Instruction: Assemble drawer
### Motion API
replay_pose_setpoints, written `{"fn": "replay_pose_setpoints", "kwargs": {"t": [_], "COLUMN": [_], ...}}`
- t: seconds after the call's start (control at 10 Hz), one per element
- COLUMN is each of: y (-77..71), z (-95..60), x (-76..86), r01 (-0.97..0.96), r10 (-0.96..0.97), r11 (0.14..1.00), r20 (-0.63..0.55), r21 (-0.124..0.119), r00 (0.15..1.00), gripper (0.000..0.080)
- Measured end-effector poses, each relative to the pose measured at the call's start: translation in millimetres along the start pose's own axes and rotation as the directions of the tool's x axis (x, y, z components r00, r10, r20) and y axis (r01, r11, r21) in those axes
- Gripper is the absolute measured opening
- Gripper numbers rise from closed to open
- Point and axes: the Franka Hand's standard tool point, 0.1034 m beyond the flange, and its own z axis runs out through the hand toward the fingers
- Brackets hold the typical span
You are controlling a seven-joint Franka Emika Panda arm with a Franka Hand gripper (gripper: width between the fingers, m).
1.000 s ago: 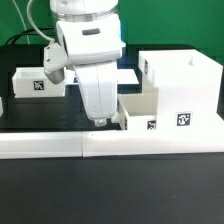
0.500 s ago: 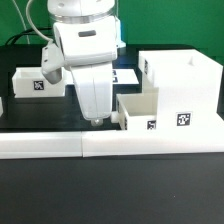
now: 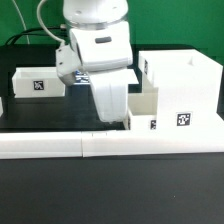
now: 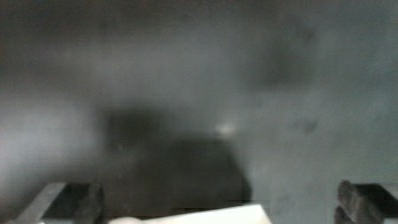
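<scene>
The gripper (image 3: 113, 118) hangs low at 1 tray (image 3: 143, 112), which sits at the open front of the shell (image 3: 185, 85). The other tray (image 3: 35, 84) lies well apart. The fingers (image 4: 68, 203) stand wide, holding nothing. I think an off-centre push could jam this tray crooked.

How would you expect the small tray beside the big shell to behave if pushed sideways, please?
The small tray looks thin-walled and hollow, so probably light yet stiff. Being boxy, it should slide on the dark table rather than roll. Sitting low, it seems unlikely to tip.
</scene>
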Motion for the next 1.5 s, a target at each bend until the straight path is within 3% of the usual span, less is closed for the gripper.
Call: {"fn": "replay_pose_setpoints", "kwargs": {"t": [0.5, 0.6, 1.0, 1.3, 1.5], "y": [14.4, 14.6, 8.1, 6.6, -2.2], "z": [-8.4, -7.1, -8.7, -6.9, -1.1], "x": [29.8, 28.8, -1.8, -0.9, 5.7], "r01": [-0.059, -0.05, -0.017, -0.02, -0.016], "r10": [0.059, 0.05, 0.017, 0.021, 0.016], "r11": [0.998, 0.999, 0.999, 1.0, 1.0], "r20": [0.006, 0.006, 0.009, 0.009, 0.006], "r21": [-0.019, -0.019, -0.027, -0.023, -0.006], "r00": [0.998, 0.999, 1.0, 1.0, 1.0], "gripper": [0.0648, 0.0648, 0.0648, 0.0648, 0.0648]}}
